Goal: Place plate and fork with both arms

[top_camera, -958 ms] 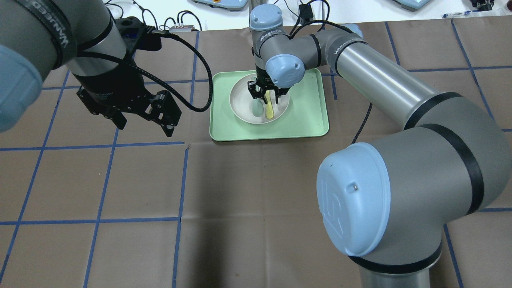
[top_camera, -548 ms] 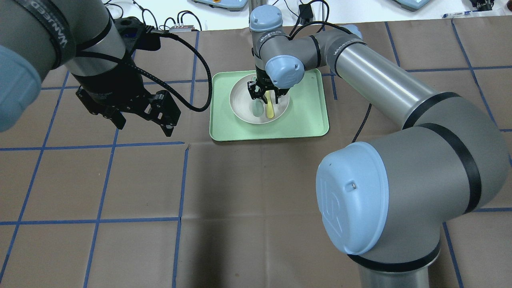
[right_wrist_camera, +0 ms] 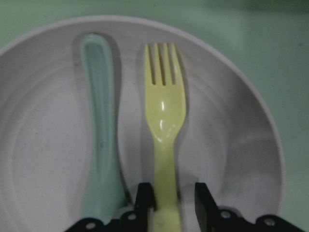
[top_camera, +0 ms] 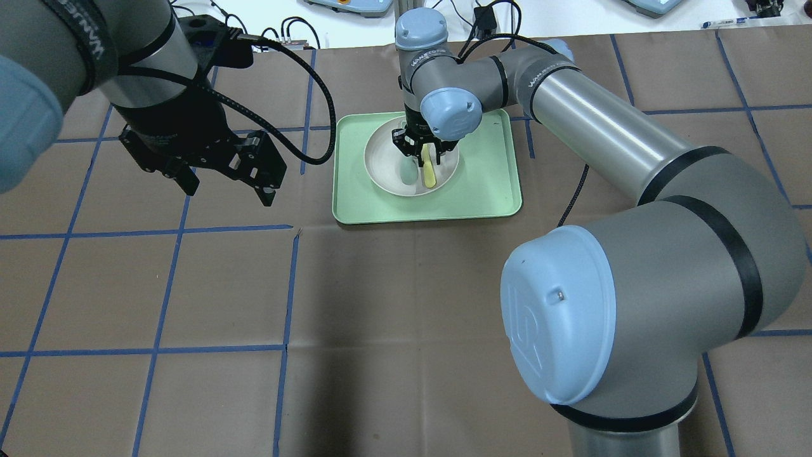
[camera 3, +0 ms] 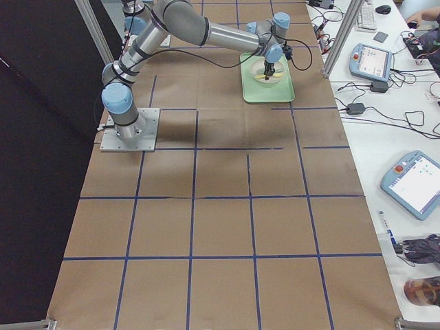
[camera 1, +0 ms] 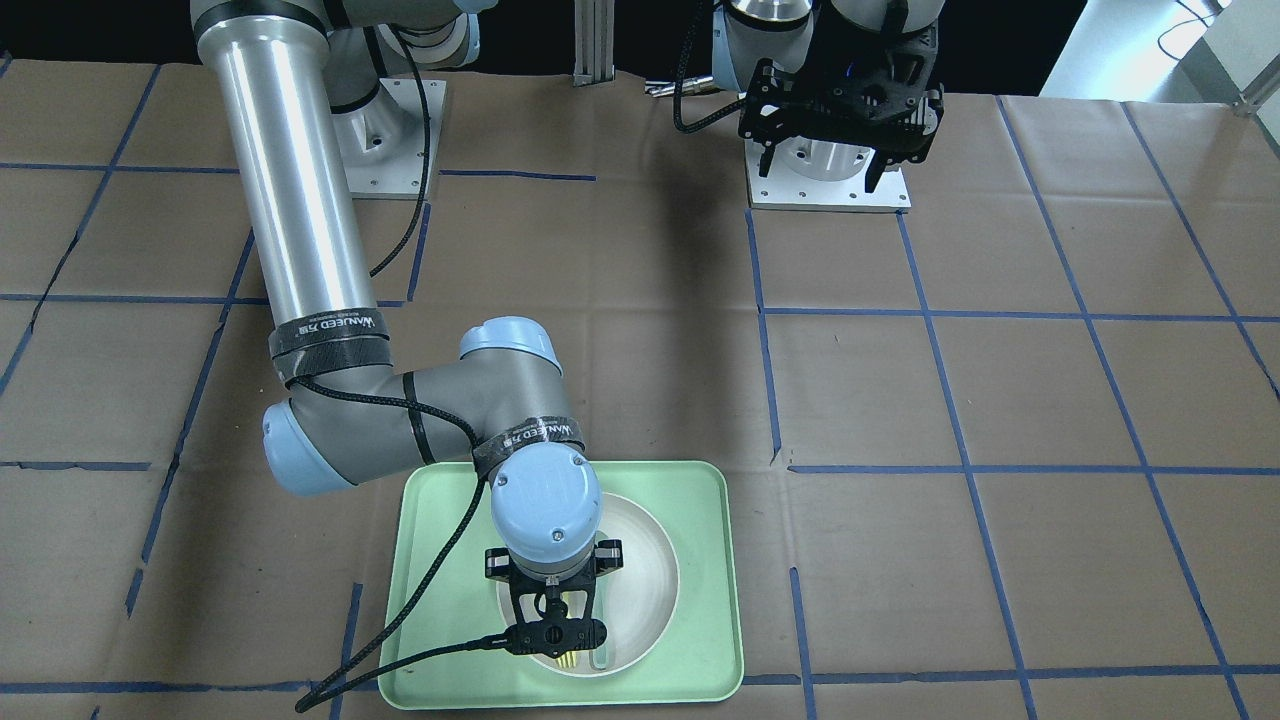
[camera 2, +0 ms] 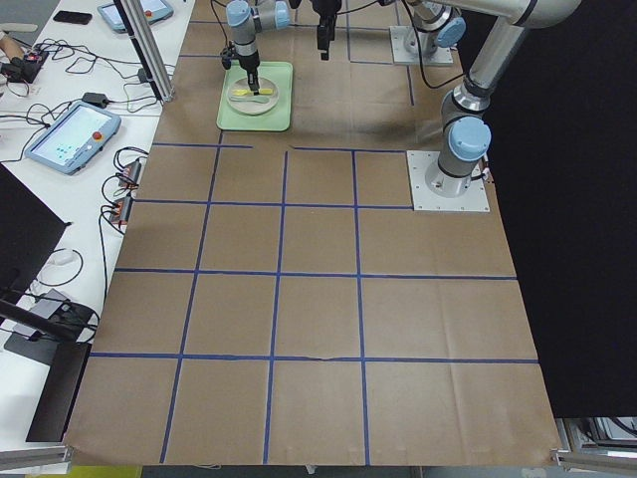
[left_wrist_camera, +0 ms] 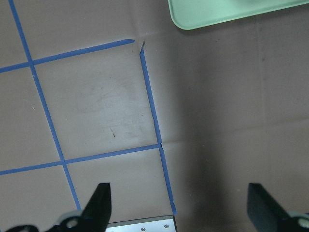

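A: Right wrist camera, nearest first. State of the right gripper (right_wrist_camera: 173, 198)?

B: Jaws a little apart, straddling the handle end of the fork (right_wrist_camera: 164, 116). One finger (right_wrist_camera: 145, 195) lies against the handle. The other shows a thin dark gap. Not clamped, as far as can be seen.

A: Fork position?

B: Flat in the plate (right_wrist_camera: 236, 159), tines pointing away from the gripper, toward the operators' side. A grey-green spoon (right_wrist_camera: 99, 121) lies just beside it, roughly parallel, also in the plate.

A: Plate?

B: Near the middle of the pale green tray (top_camera: 488, 184). The tray sits flat on the table (top_camera: 380, 304), which is brown paper with a blue tape grid. The right arm's wrist points straight down over the plate.

A: Left gripper (top_camera: 229, 193)?

B: Fingers wide apart, holding nothing. It hovers above the paper on the robot's left, well apart from the tray. Its wrist camera catches only one tray corner at the top edge.
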`<move>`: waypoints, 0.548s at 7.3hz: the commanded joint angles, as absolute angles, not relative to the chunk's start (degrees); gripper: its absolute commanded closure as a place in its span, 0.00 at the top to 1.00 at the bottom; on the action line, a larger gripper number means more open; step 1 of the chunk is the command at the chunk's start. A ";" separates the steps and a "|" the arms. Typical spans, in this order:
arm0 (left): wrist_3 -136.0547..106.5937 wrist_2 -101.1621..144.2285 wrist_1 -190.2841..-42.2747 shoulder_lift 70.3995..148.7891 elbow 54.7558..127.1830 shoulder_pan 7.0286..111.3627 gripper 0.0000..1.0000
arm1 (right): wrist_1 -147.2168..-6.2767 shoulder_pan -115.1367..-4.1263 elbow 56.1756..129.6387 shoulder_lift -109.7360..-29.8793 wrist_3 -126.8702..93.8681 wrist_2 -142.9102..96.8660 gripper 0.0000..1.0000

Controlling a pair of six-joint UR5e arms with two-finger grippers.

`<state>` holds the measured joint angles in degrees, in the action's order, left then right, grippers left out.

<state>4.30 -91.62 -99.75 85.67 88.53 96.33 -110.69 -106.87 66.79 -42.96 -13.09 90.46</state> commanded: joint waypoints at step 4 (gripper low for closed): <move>5.01 -92.02 -99.84 84.47 89.47 96.50 1.00 | -110.66 -106.88 66.71 -42.89 -13.10 90.44 0.17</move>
<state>4.70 -91.92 -99.81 85.01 89.03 96.47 -110.70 -106.88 66.72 -42.90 -13.10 90.44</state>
